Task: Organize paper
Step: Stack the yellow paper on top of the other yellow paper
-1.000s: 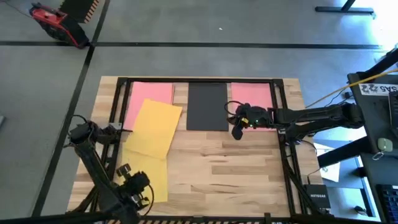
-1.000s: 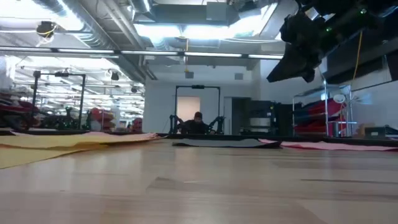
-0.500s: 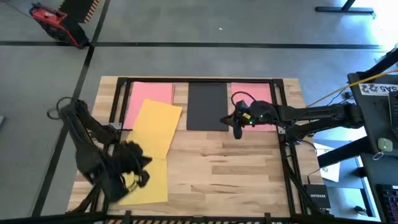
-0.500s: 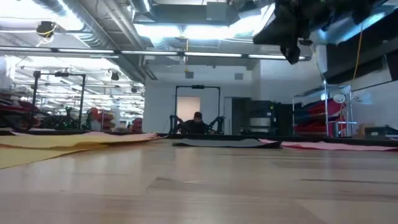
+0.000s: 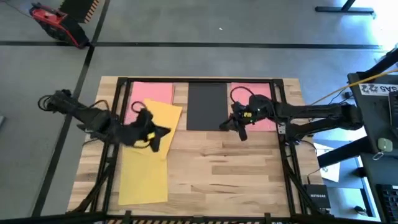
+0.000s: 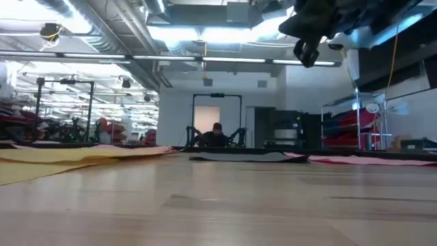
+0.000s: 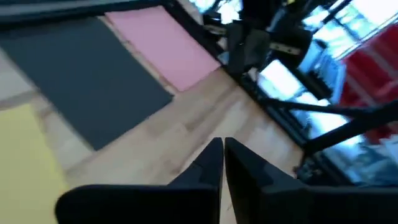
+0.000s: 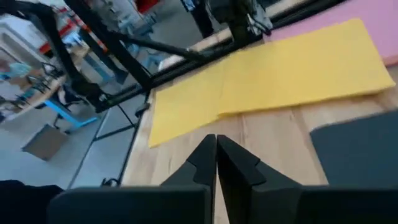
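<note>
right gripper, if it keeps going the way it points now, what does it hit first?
Probably bare table, in the strip between the black sheet and the tilted yellow sheet. The right gripper, jaws shut, aims there; depth is unclear.

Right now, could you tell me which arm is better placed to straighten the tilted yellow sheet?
Probably the left. Its tool hangs over the tilted yellow sheet, fingers together, while the right tool hovers by the black sheet.
</note>
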